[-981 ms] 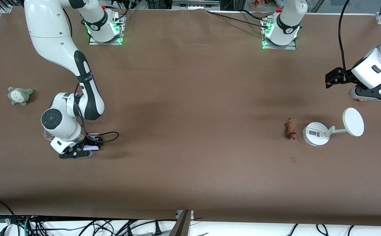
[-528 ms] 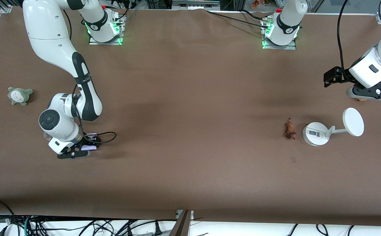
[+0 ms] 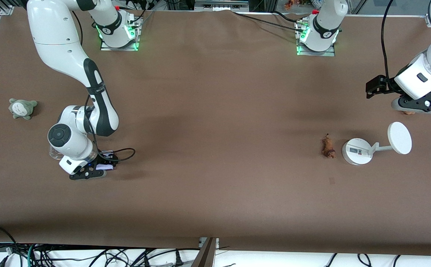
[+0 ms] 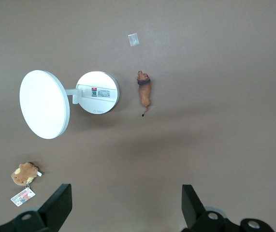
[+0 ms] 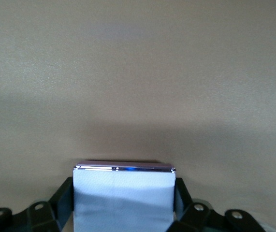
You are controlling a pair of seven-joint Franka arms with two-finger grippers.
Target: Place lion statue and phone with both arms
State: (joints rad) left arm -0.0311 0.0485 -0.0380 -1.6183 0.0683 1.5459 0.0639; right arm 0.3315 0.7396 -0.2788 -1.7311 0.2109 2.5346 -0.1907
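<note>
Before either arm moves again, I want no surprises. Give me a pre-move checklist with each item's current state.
1. Phone sits between the right gripper fingers: ok.
2. Phone lifted off the table: cannot tell.
3. Left gripper open and empty: ok.
4. Lion statue held: not ok; it lies on the table beside the white stand.
5. Left gripper over the lion statue: not ok; it is above bare table.
</note>
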